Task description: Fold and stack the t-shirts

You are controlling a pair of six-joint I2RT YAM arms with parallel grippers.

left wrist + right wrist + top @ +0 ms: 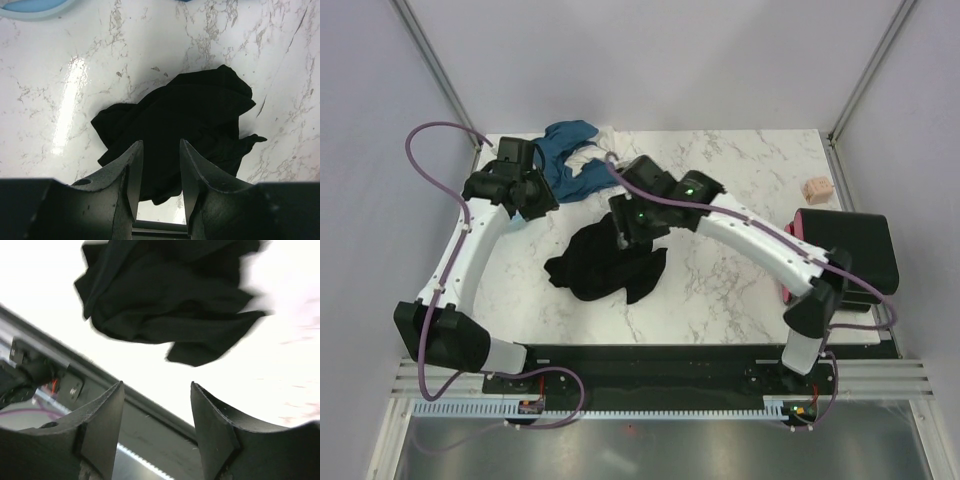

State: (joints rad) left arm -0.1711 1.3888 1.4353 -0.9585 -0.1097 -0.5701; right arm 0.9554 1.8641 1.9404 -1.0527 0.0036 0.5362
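A crumpled black t-shirt (605, 265) lies in a heap at the table's middle; it also shows in the left wrist view (185, 115) and the right wrist view (165, 295). A teal-blue t-shirt (570, 158) lies bunched at the back left, with a bit of white cloth (607, 135) beside it. A folded black t-shirt (850, 250) lies on a pink one (789, 233) at the right edge. My left gripper (542, 205) (159, 150) is open and empty, held above the table left of the heap. My right gripper (622, 230) (157, 390) is open and empty, above the heap's back edge.
A small pinkish-beige block (815, 188) sits at the back right. A light blue plastic rim (35, 6) shows at the top left of the left wrist view. The marble table (740, 170) has grey walls behind and a metal rail (650, 360) at the near edge.
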